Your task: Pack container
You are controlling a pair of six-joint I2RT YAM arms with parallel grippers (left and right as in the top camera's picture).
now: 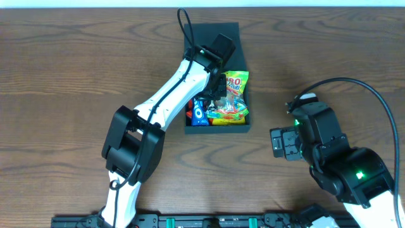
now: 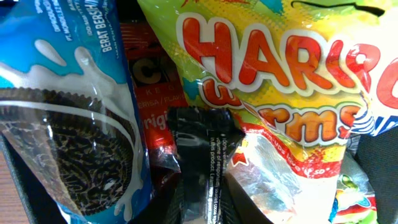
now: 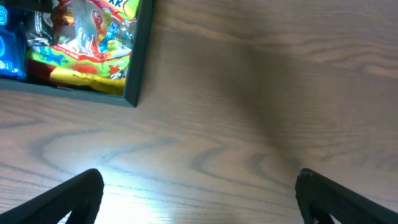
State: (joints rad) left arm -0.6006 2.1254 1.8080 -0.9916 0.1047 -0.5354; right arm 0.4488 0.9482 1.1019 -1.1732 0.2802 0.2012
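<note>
danger is small near the base, where the right gripper [image 1: 278,142] at 4 o'clock hangs above the table [image 1: 63,63], its pincer spread wide and empty. farther, at 12 o'clock, the open container [image 1: 218,130] is crowded, and the left gripper [image 1: 217,87] sits deep between oreo packet [image 2: 62,124], black wrapper [image 2: 199,137] and haribo bag [image 2: 280,93]; i cannot tell its pincer's state. if it snags a packet when lifting, snacks may spill, or block the lid [image 1: 212,30] beyond.

dark teal container [image 1: 218,130], yellow red-lettered haribo bag [image 2: 280,93], blue oreo packet [image 2: 68,112], brown wood-grain table [image 1: 76,63].
</note>
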